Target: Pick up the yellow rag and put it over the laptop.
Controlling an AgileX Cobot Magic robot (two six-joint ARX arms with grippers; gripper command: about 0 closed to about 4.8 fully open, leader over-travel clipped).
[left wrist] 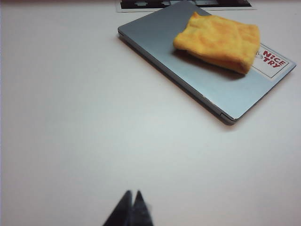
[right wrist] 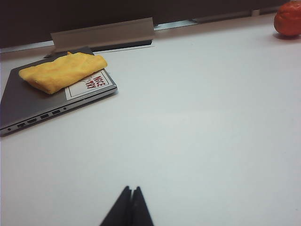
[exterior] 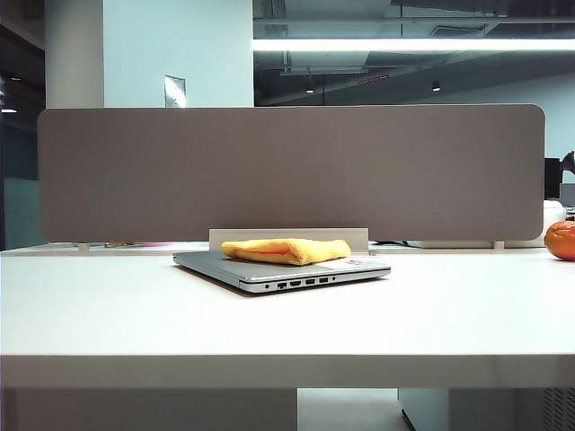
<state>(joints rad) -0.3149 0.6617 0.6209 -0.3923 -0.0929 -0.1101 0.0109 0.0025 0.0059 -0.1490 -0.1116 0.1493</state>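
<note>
The yellow rag (exterior: 287, 250) lies folded on the closed lid of the silver-grey laptop (exterior: 269, 272), covering its rear part; a white sticker (left wrist: 272, 61) shows beside it. The rag (left wrist: 218, 41) and laptop (left wrist: 197, 80) also appear in the left wrist view, and again as rag (right wrist: 63, 71) and laptop (right wrist: 28, 106) in the right wrist view. My left gripper (left wrist: 132, 194) is shut and empty, well short of the laptop over bare table. My right gripper (right wrist: 131, 189) is shut and empty too, also far from the laptop. Neither arm shows in the exterior view.
A round orange fruit (exterior: 561, 240) sits at the far right of the white table (exterior: 287, 323). A grey partition (exterior: 287, 171) runs along the back, with a low white strip (exterior: 287, 235) behind the laptop.
</note>
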